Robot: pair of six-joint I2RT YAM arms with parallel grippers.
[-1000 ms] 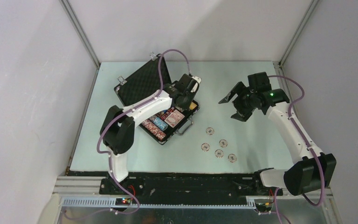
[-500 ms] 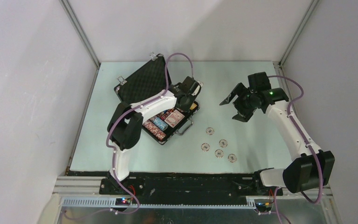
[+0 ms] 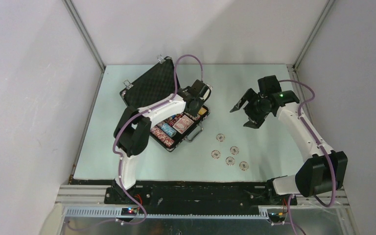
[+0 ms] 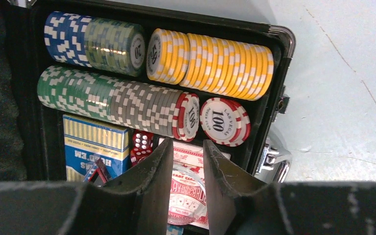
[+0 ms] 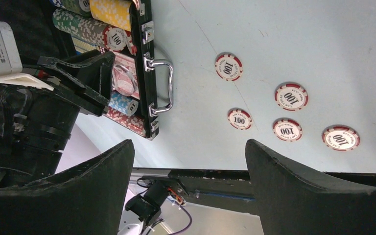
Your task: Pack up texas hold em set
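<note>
- Pale tabletop (image 3: 274, 152) inside a white-walled enclosure carries the whole set. The case (image 3: 147, 90) sits on the left half, with its lid raised on the far-left side and its tray open upward.
- The long axis of the case runs diagonally, from near-left to far-right. The handle (image 5: 164, 85) side faces the right arm.
- The tray holds yellow chips (image 4: 220, 66) and a blue-and-green row at the top. Below them is a green-to-grey row (image 4: 112, 100) ending in red-and-white chips marked 100.
- Under the rows lie a blue card deck (image 4: 95, 147), red dice (image 4: 142, 142) and a red card deck (image 4: 186, 181).
- Five loose chips (image 3: 234, 150) lie flat on the tabletop, off the handle side and toward the near edge, well apart from the case. All are the red-and-white type.
- The left gripper (image 4: 188, 147) hangs over the tray, above the red card deck. Its jaws are parted by a narrow gap and nothing is clamped between them.
- The right gripper (image 5: 190, 147) hovers over bare tabletop on the far side of the loose chips, jaws wide and empty.
- Judgement: the right arm is the nearer one. A pickup calls for a move toward the near edge and down onto one chip.
- Obstructions: the left arm spans the tray, and the handle and front wall stand between the loose chips and their row. Flat chips offer little edge and may slide.
</note>
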